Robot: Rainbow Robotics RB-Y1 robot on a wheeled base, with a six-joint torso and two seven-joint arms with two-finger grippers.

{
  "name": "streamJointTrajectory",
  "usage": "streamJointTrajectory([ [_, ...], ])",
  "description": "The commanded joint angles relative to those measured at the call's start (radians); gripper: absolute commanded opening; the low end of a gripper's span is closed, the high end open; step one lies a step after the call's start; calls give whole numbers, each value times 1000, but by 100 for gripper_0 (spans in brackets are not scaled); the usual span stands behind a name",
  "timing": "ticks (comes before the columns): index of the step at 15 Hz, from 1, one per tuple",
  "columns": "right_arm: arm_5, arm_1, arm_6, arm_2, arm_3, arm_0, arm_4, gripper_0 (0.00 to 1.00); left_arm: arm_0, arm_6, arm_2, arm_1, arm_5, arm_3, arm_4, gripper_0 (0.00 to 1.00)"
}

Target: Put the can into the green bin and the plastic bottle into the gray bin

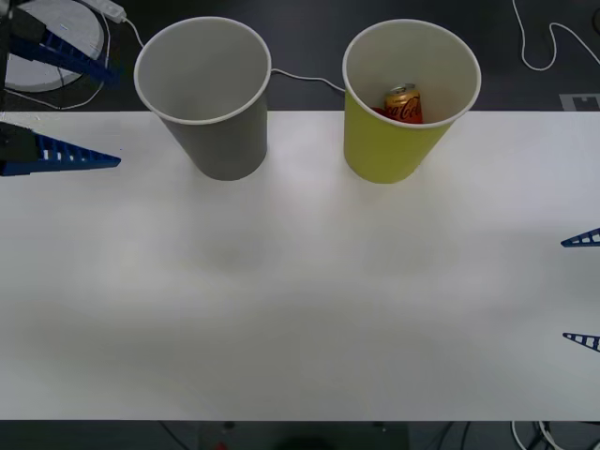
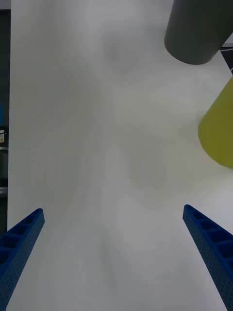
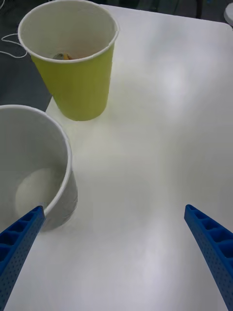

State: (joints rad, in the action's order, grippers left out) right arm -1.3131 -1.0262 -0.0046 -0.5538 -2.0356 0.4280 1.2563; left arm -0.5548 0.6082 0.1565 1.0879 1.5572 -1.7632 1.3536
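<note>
The red can (image 1: 403, 103) lies inside the yellow-green bin (image 1: 384, 150) at the back right of the white table; its metal top (image 3: 62, 56) sits below the green bin's rim (image 3: 82, 87). The gray bin (image 1: 225, 145) stands to its left, and its pale inside (image 3: 34, 184) holds nothing. The plastic bottle is out of view. My left gripper (image 1: 118, 116) hovers open at the left edge beside the gray bin, nothing between its fingers (image 3: 114, 209). My right gripper (image 1: 563, 289) is open at the right edge, high over bare table (image 2: 114, 211), apart from both bins (image 2: 196, 34) (image 2: 221, 131).
The white table (image 1: 300, 300) stretches wide in front of the bins. Behind its far edge white cables (image 1: 300, 77) trail over a dark floor, and a round white object (image 1: 56, 33) sits at the back left.
</note>
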Motion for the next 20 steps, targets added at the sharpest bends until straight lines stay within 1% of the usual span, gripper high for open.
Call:
streamJointTrajectory([
  [1, 0, 0, 0, 0, 0, 0, 0, 100, 128, -91, 74, 10, 0, -48, -21, 100],
  [3, 0, 0, 0, 0, 0, 0, 0, 100, 233, -145, 130, 9, 0, -101, -16, 100],
  [6, 0, 0, 0, 0, 0, 0, 0, 100, 366, -226, 189, 10, -6, -162, -2, 100],
  [8, 0, 0, 0, 0, 0, 0, 0, 100, 438, -272, 210, 9, -12, -179, -11, 100],
  [11, 0, 0, 0, 0, 0, 0, 0, 100, 530, -300, 230, 9, -22, -196, -31, 100],
  [12, 0, 0, 0, 0, 0, 0, 0, 100, 562, -340, 236, 9, -40, -202, -31, 100],
  [14, 0, 0, 0, 0, 0, 0, 0, 100, 595, -372, 236, 9, -65, -202, -25, 100],
  [20, 0, 0, 0, 0, 0, 0, 0, 100, 618, -415, 235, 7, -66, -202, 13, 100],
])
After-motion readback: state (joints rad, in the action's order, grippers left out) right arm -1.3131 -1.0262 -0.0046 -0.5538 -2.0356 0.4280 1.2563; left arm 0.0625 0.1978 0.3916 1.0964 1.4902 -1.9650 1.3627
